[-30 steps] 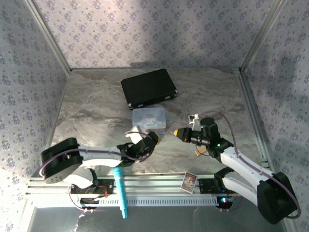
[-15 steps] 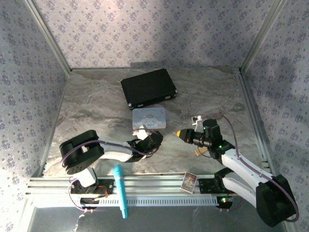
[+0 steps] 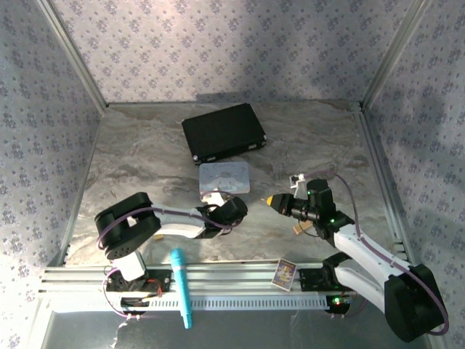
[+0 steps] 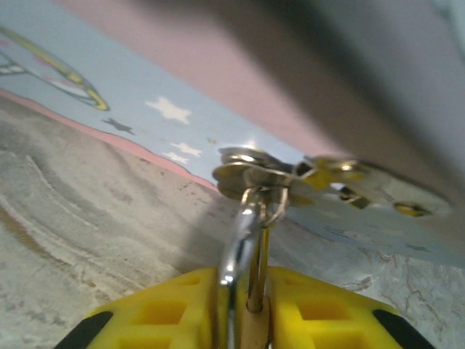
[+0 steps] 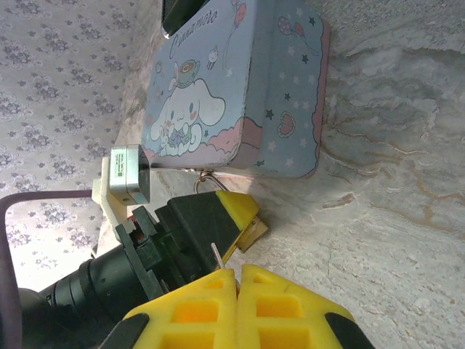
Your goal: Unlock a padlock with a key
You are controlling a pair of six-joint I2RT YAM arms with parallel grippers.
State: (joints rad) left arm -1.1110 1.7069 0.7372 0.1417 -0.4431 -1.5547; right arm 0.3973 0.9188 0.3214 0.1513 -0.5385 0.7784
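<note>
The small brass padlock [image 4: 252,323] sits between the yellow fingers of my left gripper [image 4: 243,280], which is shut on it. Its silvery shackle [image 4: 234,247] points up to the metal latch on the pastel tin [image 4: 109,80]. In the right wrist view the padlock [image 5: 252,231] shows as a brass corner under the left gripper's yellow fingertip [image 5: 236,207]. My right gripper [image 5: 238,275] is shut on the thin silvery key [image 5: 216,254], whose tip pokes out toward the padlock, a short gap away. From above, the left gripper [image 3: 231,211] and right gripper [image 3: 275,201] face each other.
The pastel tin [image 3: 225,177] lies just behind both grippers, a black case [image 3: 221,131] farther back. A tan block [image 3: 299,228] sits under the right arm. A teal pen [image 3: 180,287] and a small card [image 3: 285,273] lie on the near rail.
My left gripper slid right up to the tin's front edge and closed its jaws on the padlock. The right gripper stayed shut on the key, nearly still.
</note>
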